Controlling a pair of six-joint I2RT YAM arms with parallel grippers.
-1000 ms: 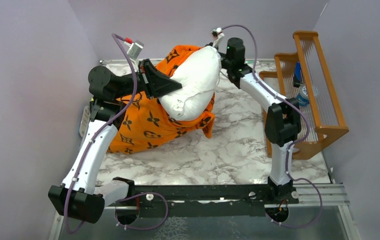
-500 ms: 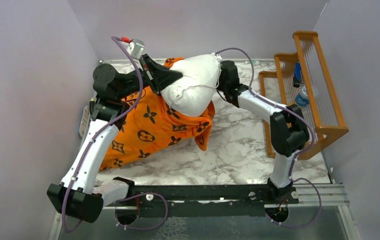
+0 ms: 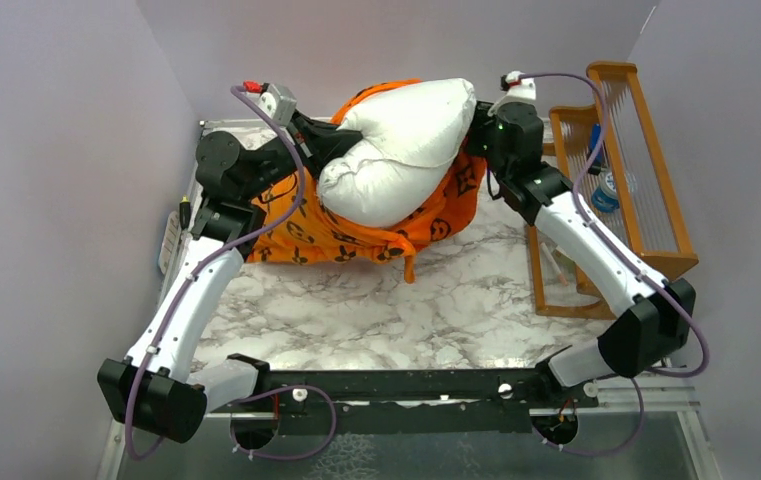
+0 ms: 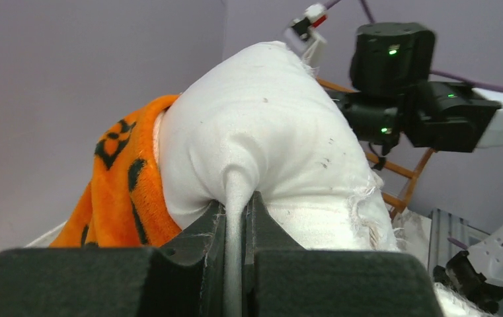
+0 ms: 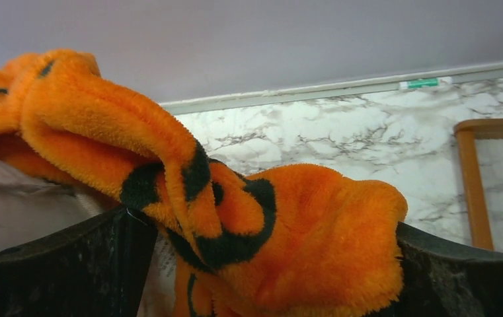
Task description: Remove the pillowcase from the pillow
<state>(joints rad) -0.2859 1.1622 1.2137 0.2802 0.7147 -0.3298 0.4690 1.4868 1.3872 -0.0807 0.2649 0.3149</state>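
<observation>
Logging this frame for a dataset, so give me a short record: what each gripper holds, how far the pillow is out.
left gripper: shut on a pinch of the pillow
right gripper: open around a bunch of the pillowcase
pillow: lifted, mostly bare, pillowcase under and behind it
pillowcase: lower part draped on the table
progress: not fully off
beside: wooden rack at the right edge

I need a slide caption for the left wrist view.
The left fingers pinch a fold of the white pillow; the orange pillowcase hangs beside it.
</observation>
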